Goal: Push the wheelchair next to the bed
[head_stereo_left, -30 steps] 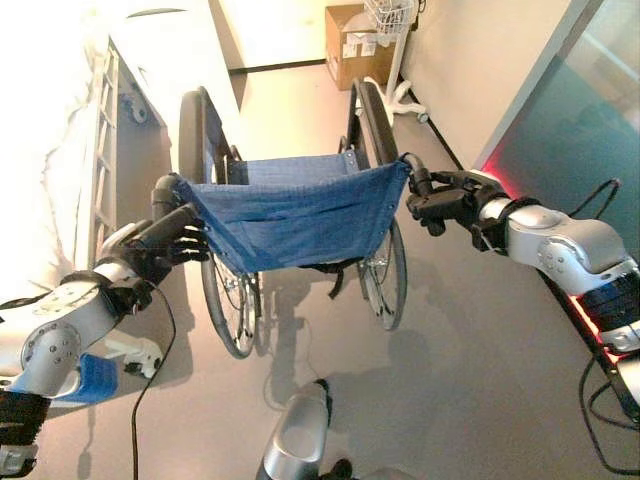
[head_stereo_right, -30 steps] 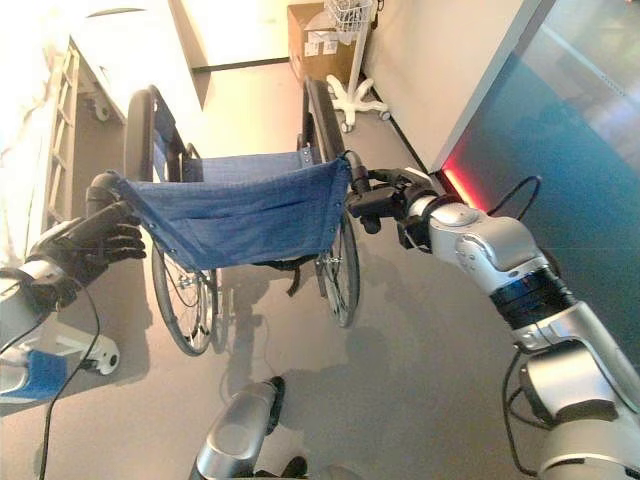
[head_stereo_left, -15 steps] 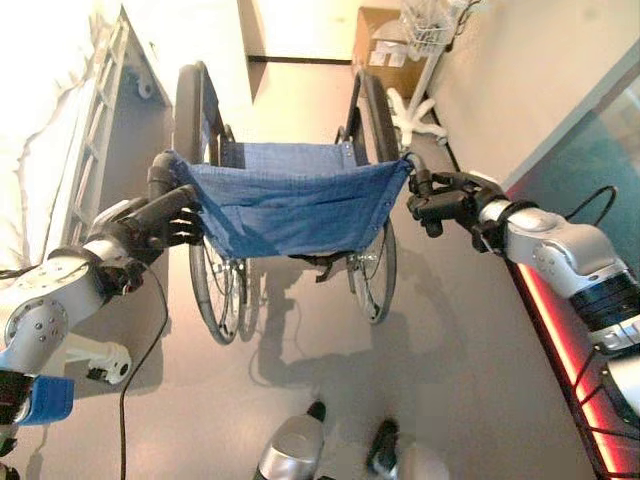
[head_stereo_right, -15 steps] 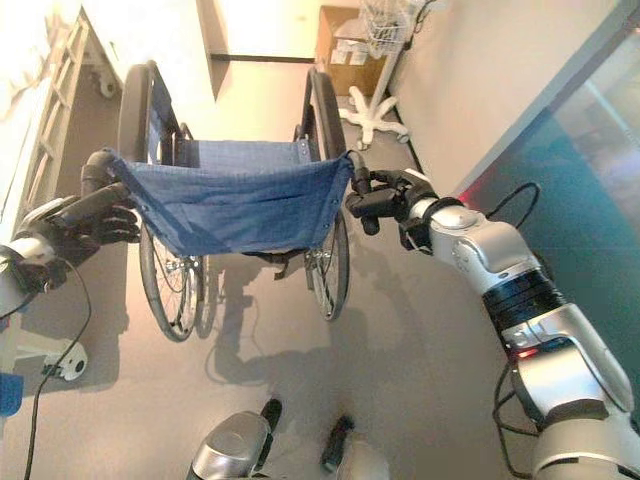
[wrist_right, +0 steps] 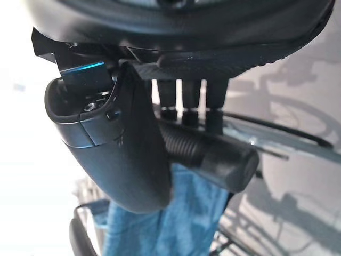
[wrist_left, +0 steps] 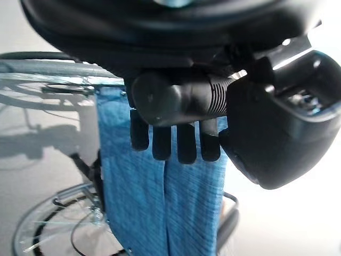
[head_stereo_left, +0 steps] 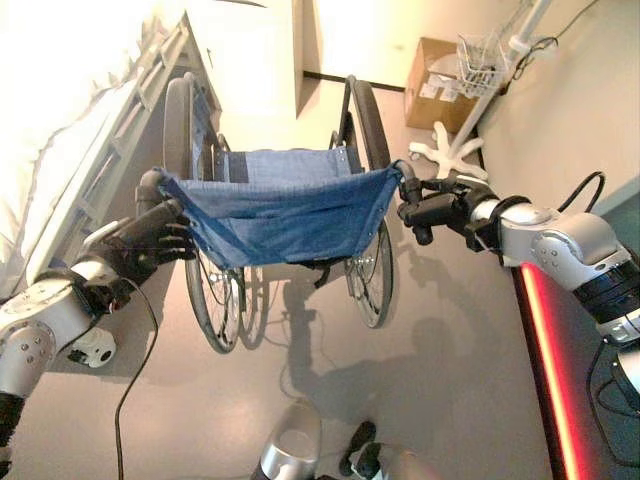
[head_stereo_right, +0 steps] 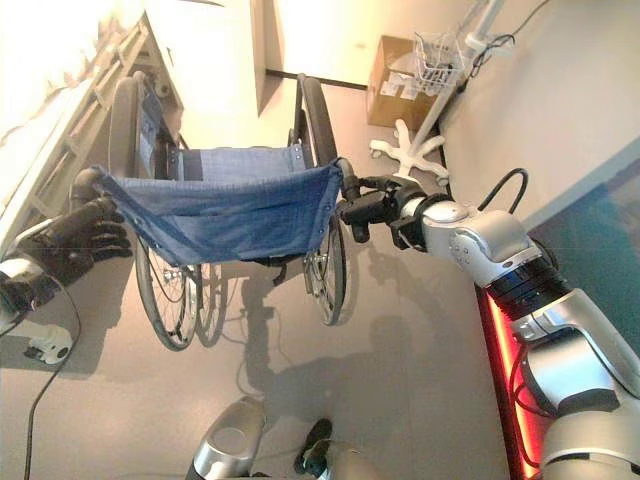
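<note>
Wheelchair [head_stereo_left: 285, 210] at frame centre, bed [head_stereo_left: 70, 110] upper left, closer alongside than a second ago. Left hand [head_stereo_left: 150, 238] and right hand [head_stereo_left: 425, 208] each clenched on push handle. Push progressing; gap narrowing.

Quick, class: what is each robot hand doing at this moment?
Left hand: shut on the wheelchair's left push handle.
Right hand: shut on the right push handle.

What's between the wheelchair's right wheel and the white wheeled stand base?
Bare grey floor lies between the blue-backed wheelchair's right wheel and the white star-shaped stand base, as the left eye view shows.
</note>
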Robot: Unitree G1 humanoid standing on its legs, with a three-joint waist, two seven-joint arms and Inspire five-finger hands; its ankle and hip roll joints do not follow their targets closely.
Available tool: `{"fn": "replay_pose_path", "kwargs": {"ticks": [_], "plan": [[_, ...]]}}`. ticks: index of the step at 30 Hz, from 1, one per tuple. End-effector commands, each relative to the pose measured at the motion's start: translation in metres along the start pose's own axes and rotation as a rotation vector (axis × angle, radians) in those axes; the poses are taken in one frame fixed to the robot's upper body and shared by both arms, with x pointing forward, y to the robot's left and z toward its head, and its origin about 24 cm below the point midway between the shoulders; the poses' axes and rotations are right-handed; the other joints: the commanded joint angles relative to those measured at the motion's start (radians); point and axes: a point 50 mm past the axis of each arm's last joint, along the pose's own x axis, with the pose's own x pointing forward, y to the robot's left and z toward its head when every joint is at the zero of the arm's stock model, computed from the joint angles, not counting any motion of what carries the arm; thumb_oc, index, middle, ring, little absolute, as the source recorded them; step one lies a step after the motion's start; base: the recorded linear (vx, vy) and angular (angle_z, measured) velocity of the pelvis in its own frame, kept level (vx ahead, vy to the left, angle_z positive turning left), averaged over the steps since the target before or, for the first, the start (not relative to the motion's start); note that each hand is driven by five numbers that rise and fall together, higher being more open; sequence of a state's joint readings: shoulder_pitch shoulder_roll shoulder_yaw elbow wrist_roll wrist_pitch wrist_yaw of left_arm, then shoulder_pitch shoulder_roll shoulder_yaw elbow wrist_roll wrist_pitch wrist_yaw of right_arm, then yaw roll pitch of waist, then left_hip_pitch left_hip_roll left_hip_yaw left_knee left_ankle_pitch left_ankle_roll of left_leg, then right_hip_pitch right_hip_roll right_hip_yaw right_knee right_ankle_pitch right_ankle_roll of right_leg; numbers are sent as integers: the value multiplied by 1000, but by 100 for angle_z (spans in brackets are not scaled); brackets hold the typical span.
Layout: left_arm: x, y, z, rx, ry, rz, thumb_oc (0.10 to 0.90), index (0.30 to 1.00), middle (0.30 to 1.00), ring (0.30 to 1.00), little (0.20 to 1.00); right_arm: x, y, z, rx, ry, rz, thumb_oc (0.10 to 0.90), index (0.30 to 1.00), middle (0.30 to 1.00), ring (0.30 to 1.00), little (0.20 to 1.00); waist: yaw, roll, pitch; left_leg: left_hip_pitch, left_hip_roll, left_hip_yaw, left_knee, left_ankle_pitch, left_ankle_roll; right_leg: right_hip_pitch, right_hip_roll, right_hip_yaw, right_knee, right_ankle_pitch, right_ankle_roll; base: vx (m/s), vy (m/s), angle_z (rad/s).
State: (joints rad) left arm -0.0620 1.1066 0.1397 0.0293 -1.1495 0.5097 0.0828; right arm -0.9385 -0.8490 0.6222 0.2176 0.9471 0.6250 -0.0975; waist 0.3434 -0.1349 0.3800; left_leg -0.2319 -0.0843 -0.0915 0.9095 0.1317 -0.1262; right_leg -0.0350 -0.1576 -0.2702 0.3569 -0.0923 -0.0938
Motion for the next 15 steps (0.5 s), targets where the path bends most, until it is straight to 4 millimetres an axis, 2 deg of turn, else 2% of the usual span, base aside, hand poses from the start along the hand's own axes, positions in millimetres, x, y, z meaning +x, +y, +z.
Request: {"fn": "replay_pose_path", "kwargs": {"ticks": [1,2,3,4,5,7,8,9,10,11,12,13,14,15], "plan": [[-28,-20,100,20,-522,-115,400,300,300,300,300,-21,31,64,-116,-297,153,400,300,300,300,300,-46,40,-148,-13,19,137,-404,-74,94,125,152,-35,-271,46,148,363,-150,48],[-26,-20,100,24,-520,-120,400,300,300,300,300,-20,31,64,-113,-295,150,400,300,300,300,300,-45,44,-154,-13,33,183,-478,-54,90,143,165,-58,-279,32,141,402,-127,27],[-25,-21,99,29,-518,-131,400,300,300,300,300,-18,31,63,-105,-292,142,400,300,300,300,300,-40,54,-161,-30,31,200,-537,-57,77,169,189,-61,-282,4,138,409,-127,-3],[-23,-23,100,39,-517,-147,400,300,300,300,300,-17,29,61,-90,-288,128,400,300,300,300,300,-26,59,-164,-37,20,244,-643,-9,79,197,209,-82,-290,-6,133,679,-198,-22],[-22,-28,100,54,-519,-173,400,300,300,300,300,-13,27,57,-65,-278,103,400,300,300,300,300,-19,68,-174,-53,30,332,-772,20,62,249,248,-107,-291,-45,129,575,-177,-19],[-20,-32,101,64,-523,-193,400,300,300,300,300,-10,24,52,-50,-270,82,400,300,300,300,300,-17,69,-176,-49,26,377,-823,40,59,279,259,-131,-285,-70,125,508,-145,43],[-18,-37,105,75,-529,-210,400,300,300,300,300,-6,23,47,-41,-264,66,400,300,300,300,300,-15,69,-184,-52,25,421,-816,26,76,293,267,-153,-257,-101,114,448,-124,72],[-17,-38,107,78,-532,-213,400,300,300,300,300,-5,23,46,-39,-264,63,400,300,300,300,300,-14,68,-187,-54,24,425,-809,16,82,293,266,-157,-248,-109,112,526,-92,47],[-17,-40,114,86,-537,-213,400,300,300,300,300,0,24,45,-28,-263,70,400,300,300,300,300,-11,61,-206,-30,8,413,-823,-38,116,287,262,-156,-203,-134,122,338,-21,15],[-16,-40,116,88,-536,-215,400,300,300,300,300,1,23,45,-25,-264,71,400,300,300,300,300,-10,59,-207,-27,5,409,-825,-43,120,286,260,-157,-195,-137,126,497,-11,0],[-16,-41,122,82,-539,-212,400,300,300,300,300,4,23,41,-13,-265,78,400,300,300,300,300,3,44,-215,-24,-16,386,-794,-97,166,288,242,-159,-98,-115,149,390,1,-5],[-16,-42,124,82,-535,-209,400,300,300,300,300,6,21,38,-10,-264,76,400,300,300,300,300,10,33,-217,-28,-25,377,-775,-117,186,283,229,-160,-54,-82,176,556,44,8],[-16,-42,127,93,-527,-205,400,300,300,300,300,6,19,33,-6,-259,64,400,300,300,300,300,7,18,-217,-8,-41,376,-755,-156,227,252,204,-150,90,55,265,381,66,17],[-15,-42,127,96,-524,-205,400,300,300,300,300,6,18,31,-6,-258,61,400,300,300,300,300,7,14,-219,-1,-46,372,-755,-161,233,240,197,-146,120,87,291,383,64,41]]}}
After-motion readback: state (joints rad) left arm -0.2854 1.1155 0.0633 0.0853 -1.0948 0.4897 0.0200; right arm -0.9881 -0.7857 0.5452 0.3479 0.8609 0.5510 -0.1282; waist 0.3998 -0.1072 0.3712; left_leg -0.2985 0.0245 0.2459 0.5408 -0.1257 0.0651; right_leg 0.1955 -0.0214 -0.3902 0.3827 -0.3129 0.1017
